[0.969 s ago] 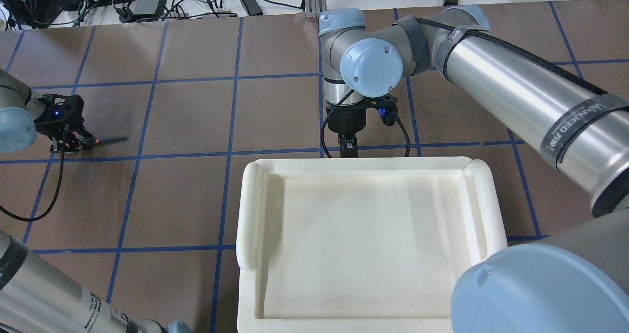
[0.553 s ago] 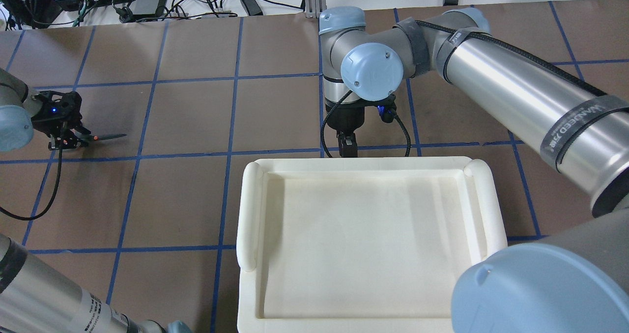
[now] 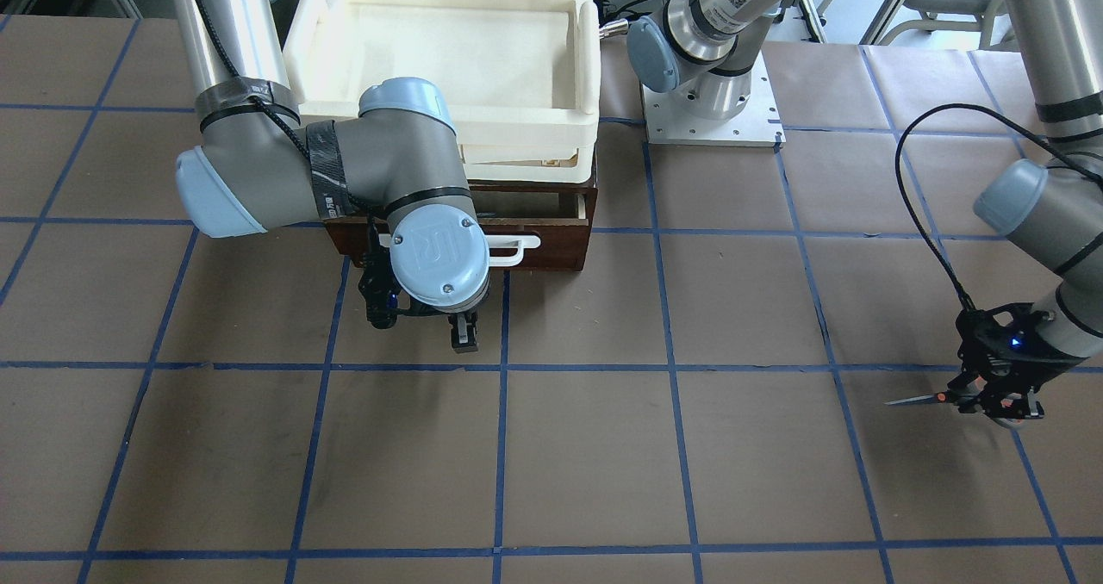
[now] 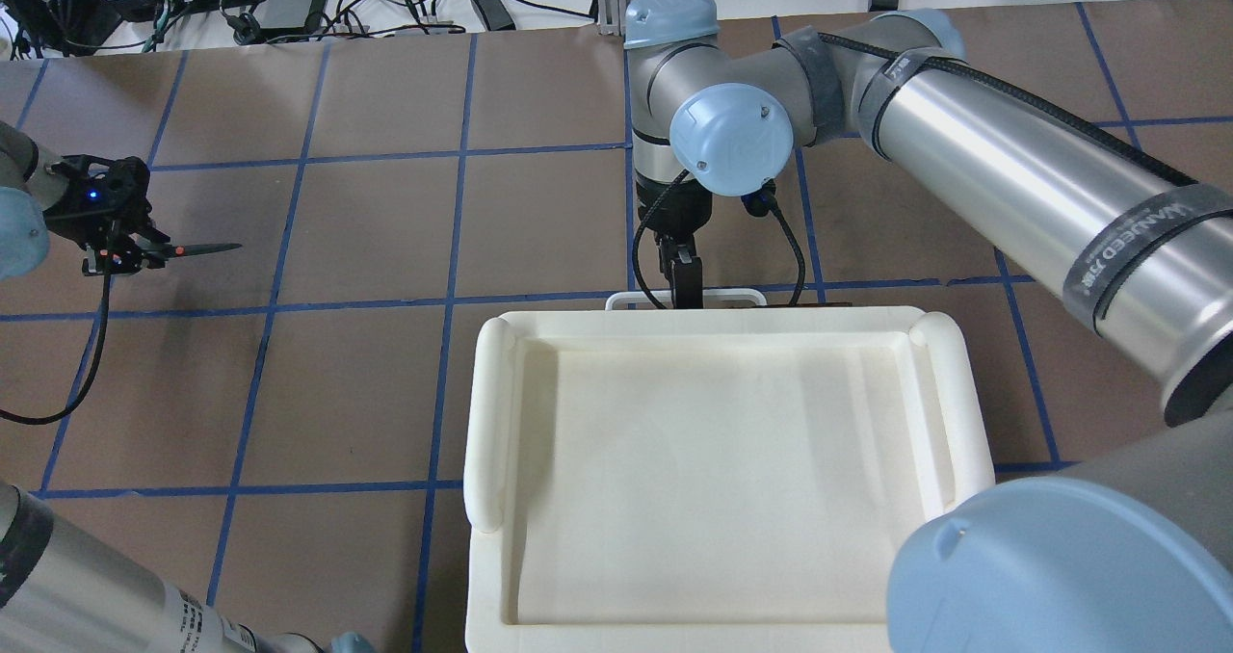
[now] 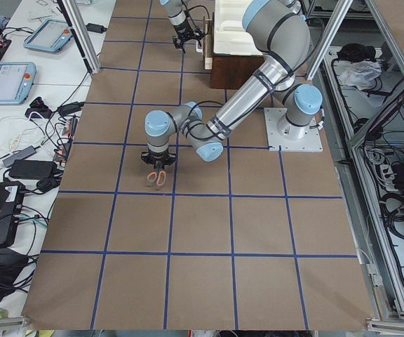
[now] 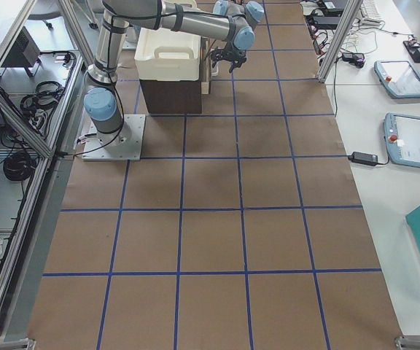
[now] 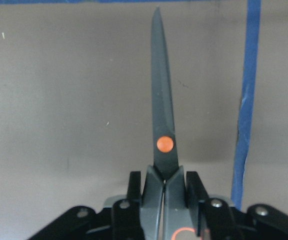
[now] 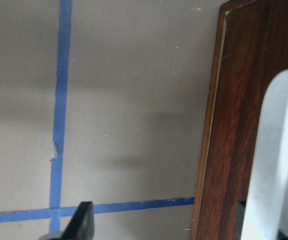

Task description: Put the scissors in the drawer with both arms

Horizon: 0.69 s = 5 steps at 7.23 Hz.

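Note:
My left gripper [image 4: 123, 251] is shut on the grey handles of the scissors [image 4: 197, 248] and holds them off the table at the far left, with the dark blade level and pointing toward the middle. The left wrist view shows the blade and its orange pivot dot [image 7: 164, 144] between the shut fingers [image 7: 134, 192]. My right gripper [image 4: 686, 285] is open at the white bar handle [image 4: 636, 296] of the dark wood drawer [image 3: 551, 244]. In the right wrist view the handle [image 8: 279, 150] lies by one finger and the other finger [image 8: 81, 225] stands well apart. The drawer stands slightly out of its box.
A cream-white tray [image 4: 482, 422] sits on top of the dark wood box and hides most of it from above. The left arm's base plate [image 3: 711, 123] is beside the box. Brown paper with blue tape lines [image 4: 453, 229] lies between the two grippers.
My left gripper has lifted the scissors and drawn back a little toward the far left. My right wrist has moved sideways and tilted, and the white handle now shows past the tray's edge.

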Tool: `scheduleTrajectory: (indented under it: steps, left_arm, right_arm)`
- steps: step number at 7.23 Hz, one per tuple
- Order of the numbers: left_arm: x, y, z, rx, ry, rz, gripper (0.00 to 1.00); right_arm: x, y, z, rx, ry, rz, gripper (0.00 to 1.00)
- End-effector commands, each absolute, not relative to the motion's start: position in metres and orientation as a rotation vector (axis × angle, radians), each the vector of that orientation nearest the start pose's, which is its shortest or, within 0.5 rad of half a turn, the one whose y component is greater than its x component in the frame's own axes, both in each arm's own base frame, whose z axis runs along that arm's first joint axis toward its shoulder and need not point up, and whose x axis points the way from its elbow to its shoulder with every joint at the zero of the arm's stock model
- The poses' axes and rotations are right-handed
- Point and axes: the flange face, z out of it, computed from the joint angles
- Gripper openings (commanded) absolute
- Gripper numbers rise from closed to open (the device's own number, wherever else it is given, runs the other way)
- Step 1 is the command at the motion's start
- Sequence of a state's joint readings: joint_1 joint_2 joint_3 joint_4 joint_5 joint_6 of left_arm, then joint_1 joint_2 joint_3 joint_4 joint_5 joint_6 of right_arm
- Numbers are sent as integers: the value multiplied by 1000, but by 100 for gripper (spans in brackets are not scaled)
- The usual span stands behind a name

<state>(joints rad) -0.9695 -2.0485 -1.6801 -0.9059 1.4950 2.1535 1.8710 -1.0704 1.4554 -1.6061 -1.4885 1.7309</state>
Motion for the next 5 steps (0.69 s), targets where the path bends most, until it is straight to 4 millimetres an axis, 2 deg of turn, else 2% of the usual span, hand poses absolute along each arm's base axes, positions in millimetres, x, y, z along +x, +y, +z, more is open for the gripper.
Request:
scheduleTrajectory:
  steps: [1, 3, 5]
  left_arm:
    - [196, -600, 283, 2206, 2125, -119, 0]
    - [173, -599, 330, 2239, 2102, -100, 0]
    - [139, -600, 366, 2279, 2032, -68, 0]
  right_arm:
    - [321, -566, 267, 2170, 2545, 389, 100]
    - [320, -574, 276, 2133, 2551, 371, 100]
    - [319, -578, 279, 2078, 2575, 351, 100]
